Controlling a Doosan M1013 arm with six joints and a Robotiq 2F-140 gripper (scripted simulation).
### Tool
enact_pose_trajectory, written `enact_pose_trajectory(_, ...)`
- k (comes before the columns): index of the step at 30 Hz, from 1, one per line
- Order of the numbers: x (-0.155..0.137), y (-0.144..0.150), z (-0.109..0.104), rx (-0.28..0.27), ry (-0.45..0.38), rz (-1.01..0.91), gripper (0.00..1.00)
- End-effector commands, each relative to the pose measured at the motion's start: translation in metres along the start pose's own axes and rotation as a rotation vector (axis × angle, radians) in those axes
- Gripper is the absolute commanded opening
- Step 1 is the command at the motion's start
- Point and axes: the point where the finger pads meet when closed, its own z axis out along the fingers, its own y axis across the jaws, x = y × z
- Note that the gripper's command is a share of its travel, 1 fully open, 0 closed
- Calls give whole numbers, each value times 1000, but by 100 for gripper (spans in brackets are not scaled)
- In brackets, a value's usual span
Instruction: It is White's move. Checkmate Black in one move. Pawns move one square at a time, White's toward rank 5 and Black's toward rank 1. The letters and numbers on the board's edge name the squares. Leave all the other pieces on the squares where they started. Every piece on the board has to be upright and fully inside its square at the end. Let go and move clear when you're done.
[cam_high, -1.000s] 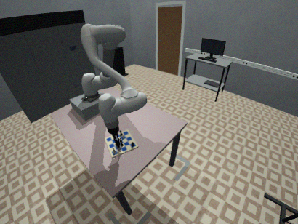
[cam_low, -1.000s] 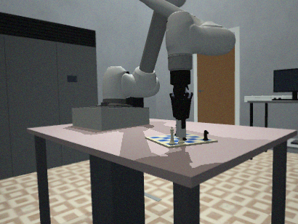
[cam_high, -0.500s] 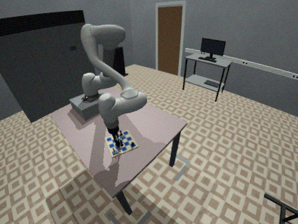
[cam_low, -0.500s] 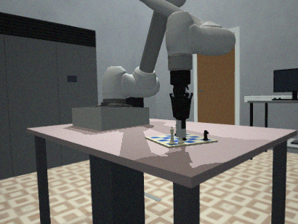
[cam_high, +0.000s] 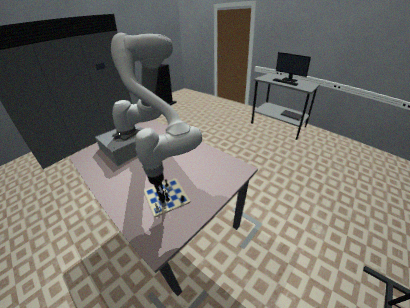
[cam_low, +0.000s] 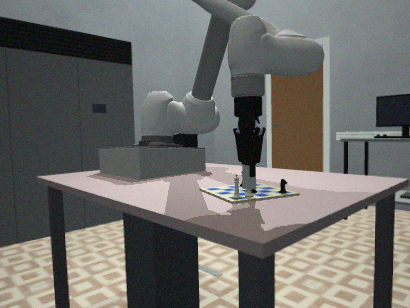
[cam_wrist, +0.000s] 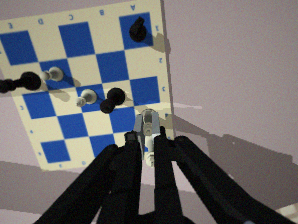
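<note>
Gripper (cam_wrist: 148, 136) clamped on a white piece (cam_wrist: 149, 125) over the chessboard's (cam_wrist: 165, 75) A-file edge.

A small blue and cream chessboard (cam_wrist: 150, 35) lies on a pink table (cam_wrist: 230, 65). In the wrist view the board fills the upper left of the frame, and bare table stretches across the whole right side, giving open room there.

The gripper (cam_wrist: 148, 137), clamped on a pale piece (cam_wrist: 149, 125), sits at the lower centre, over the board's right edge. Just up and left of it stand a black piece (cam_wrist: 112, 99) and a white piece (cam_wrist: 86, 96), close together.

Further left stand another white piece (cam_wrist: 54, 74) and a black piece (cam_wrist: 25, 81). A lone black piece (cam_wrist: 138, 30) occupies the top right square, well apart, with bare squares between.
</note>
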Motion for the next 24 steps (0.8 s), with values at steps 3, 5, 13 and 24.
enact_pose_trajectory(3,0,0,0,0,0,0,0)
enact_pose_trajectory(5,0,0,0,0,0,0,0)
enact_pose_trajectory(13,0,0,0,0,0,0,5)
enact_pose_trajectory(24,0,0,0,0,0,0,20)
